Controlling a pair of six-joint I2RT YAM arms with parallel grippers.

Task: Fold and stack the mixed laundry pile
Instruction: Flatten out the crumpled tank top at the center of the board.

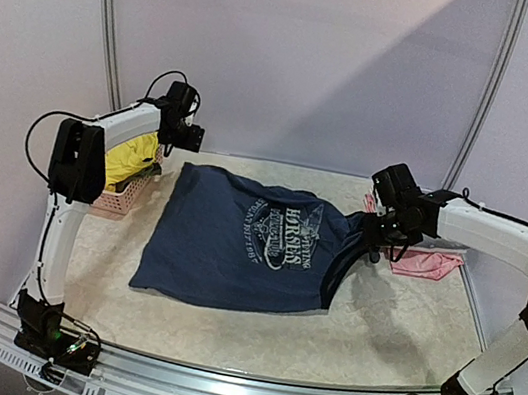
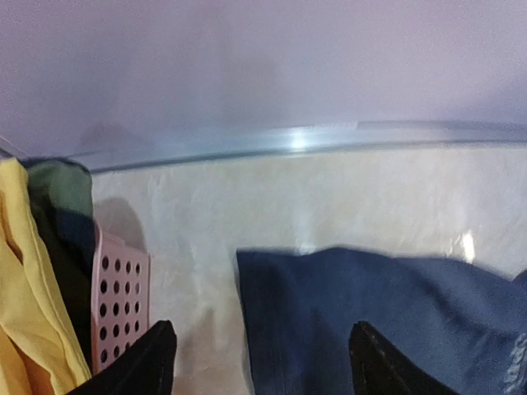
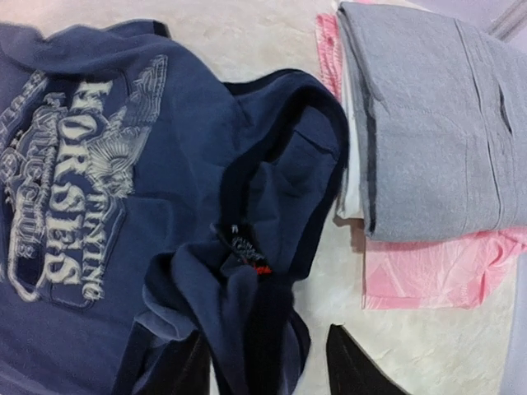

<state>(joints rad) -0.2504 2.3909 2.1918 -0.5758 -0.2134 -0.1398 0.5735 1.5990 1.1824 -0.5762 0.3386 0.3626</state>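
Note:
A navy blue top with a white print lies spread flat in the middle of the table. My left gripper is open and empty, above the top's far left corner; its fingers straddle that edge in the left wrist view. My right gripper is open at the top's bunched collar end; the cloth lies between the jaws, with a gap to the right finger. Folded grey trousers lie on a white piece and a pink piece, right of the collar.
A pink lattice basket stands at the left edge of the table and holds a bright yellow garment and a dark green one. The back wall rail runs close behind the top. The folded stack lies at the right.

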